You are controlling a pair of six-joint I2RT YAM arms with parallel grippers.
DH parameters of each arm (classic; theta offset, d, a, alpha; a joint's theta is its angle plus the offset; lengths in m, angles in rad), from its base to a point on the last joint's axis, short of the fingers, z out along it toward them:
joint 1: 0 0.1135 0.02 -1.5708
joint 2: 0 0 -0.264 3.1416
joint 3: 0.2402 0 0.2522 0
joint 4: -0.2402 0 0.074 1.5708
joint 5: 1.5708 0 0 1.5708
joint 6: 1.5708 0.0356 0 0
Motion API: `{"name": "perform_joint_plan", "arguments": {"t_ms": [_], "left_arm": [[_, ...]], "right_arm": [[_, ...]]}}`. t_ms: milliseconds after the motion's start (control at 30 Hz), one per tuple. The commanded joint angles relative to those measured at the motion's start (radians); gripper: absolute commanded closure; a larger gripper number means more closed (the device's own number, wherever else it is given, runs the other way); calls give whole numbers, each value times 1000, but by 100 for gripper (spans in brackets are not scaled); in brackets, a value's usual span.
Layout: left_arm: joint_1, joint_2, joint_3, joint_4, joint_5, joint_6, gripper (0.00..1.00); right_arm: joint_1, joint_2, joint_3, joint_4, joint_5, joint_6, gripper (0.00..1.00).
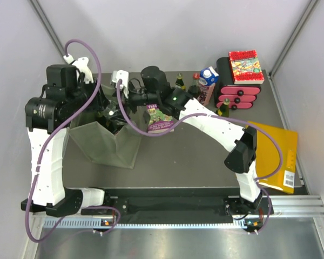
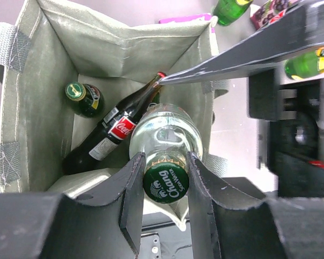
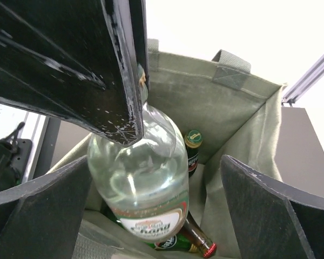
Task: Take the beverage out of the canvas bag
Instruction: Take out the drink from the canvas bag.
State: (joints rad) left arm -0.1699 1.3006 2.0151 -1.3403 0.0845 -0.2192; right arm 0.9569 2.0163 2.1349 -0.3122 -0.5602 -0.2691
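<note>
The olive canvas bag (image 1: pixel 105 143) stands open at the left of the table. In the left wrist view my left gripper (image 2: pixel 166 183) is shut on the green cap of a clear Chang soda-water bottle (image 2: pixel 164 135), held upright over the bag's mouth (image 2: pixel 38 108). A Coca-Cola bottle (image 2: pixel 110 135) lies on the bag floor, and a green bottle (image 2: pixel 83 97) stands beside it. My right gripper (image 3: pixel 156 162) is open, its fingers on either side of the Chang bottle (image 3: pixel 140 183) at the bag's rim (image 3: pixel 232 108). One finger (image 2: pixel 248 48) reaches to the bag's edge.
A purple book (image 1: pixel 159 120) lies right of the bag. Behind it stand two small green bottles (image 1: pixel 179 81), a milk carton (image 1: pixel 208 81) and a pink drawer box (image 1: pixel 237 94) with a book on top. A yellow envelope (image 1: pixel 275 154) lies at the right edge.
</note>
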Motion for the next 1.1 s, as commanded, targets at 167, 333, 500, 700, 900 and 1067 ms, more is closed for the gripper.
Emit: {"name": "perform_joint_plan", "arguments": {"t_ms": [167,333,500,700,900,1067], "left_arm": [[0,-69,51,202,60,-39,100],[0,-73,43,211,69,-46,100],[1,-84,28,230,72,-55,100],[1,-103,19,279,67,-89,71],[1,-136,-9,381,47,-138,39],[0,-161,-9,447,-11,-140,29]], "right_arm": [[49,19,22,-11,54,-81,5],[55,19,22,4,59,-87,18],[57,6,19,44,22,-81,66],[52,-53,-36,184,-15,-61,89],[28,-67,-15,286,-52,48,94],[9,-85,2,305,-67,99,95]]}}
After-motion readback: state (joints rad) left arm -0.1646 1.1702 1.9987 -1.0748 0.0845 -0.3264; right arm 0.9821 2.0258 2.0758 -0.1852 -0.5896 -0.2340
